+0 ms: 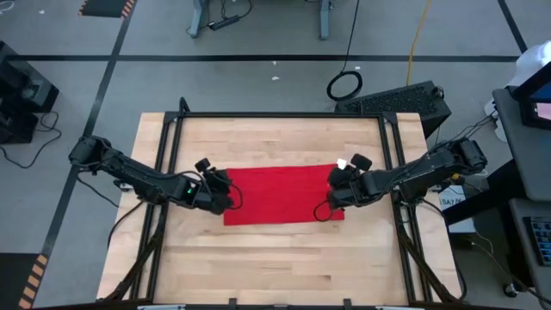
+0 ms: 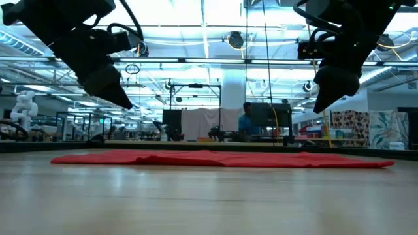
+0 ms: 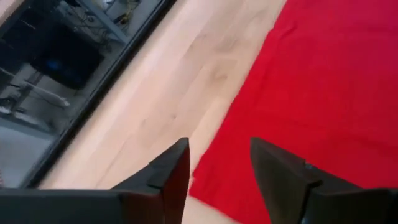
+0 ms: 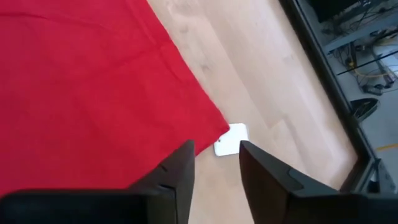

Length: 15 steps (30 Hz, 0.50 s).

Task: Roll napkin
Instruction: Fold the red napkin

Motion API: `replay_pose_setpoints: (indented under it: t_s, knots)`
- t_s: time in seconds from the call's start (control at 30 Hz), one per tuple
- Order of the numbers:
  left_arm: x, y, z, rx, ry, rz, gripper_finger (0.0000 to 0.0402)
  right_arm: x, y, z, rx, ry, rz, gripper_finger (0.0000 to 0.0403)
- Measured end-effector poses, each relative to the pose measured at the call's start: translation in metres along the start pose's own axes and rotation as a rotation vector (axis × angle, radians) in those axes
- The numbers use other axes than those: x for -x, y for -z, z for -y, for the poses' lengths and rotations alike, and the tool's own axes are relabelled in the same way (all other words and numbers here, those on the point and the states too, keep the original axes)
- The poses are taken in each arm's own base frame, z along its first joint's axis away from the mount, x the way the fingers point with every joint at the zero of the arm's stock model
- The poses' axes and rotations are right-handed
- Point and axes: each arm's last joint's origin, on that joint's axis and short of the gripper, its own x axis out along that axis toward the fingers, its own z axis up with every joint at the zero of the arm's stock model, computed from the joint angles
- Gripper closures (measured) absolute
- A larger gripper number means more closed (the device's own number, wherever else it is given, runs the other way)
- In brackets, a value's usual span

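Red cloth, the napkin (image 1: 281, 195), lies flat across the middle of the wooden table (image 1: 275, 258). At its left end the left gripper (image 3: 219, 167) hovers above the corner, fingers parted and empty. At its right end the right gripper (image 4: 216, 158) hangs over the small white tag (image 4: 230, 140), likewise apart, holding nothing.

You see napkin (image 1: 280, 194) bright red, plain, no pattern; small white tag (image 4: 229, 140) at its corner. Table (image 1: 275, 258) pale blond wood, fine plank lines, black metal frame (image 1: 284, 115) around it. Both arms dark; left gripper (image 3: 217, 177) and right gripper (image 4: 214, 168) black-fingered. Floor (image 1: 258, 77) grey with black lines; orange-black hazard stripes (image 1: 34, 275) at your lower left.
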Motion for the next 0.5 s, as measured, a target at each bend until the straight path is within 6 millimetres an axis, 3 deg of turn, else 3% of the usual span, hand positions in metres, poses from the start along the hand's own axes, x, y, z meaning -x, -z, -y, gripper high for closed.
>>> replay_pose_setpoints:
  t_s: [0.2, 0.33, 0.5]
  knots:
    - [0.002, -0.001, 0.01, 0.058, 0.284, -0.101, 0.0225, 0.009, 0.006, -0.014, 0.007, -0.152, -0.039, 0.0284]
    - [0.002, 0.003, 0.013, 0.11, 0.373, -0.194, 0.0228, 0.019, 0.006, -0.028, -0.007, -0.266, 0.018, 0.0295]
    - [-0.008, 0.009, 0.023, 0.068, 0.388, -0.247, 0.0279, 0.018, 0.008, -0.045, -0.056, -0.261, 0.068, 0.0335]
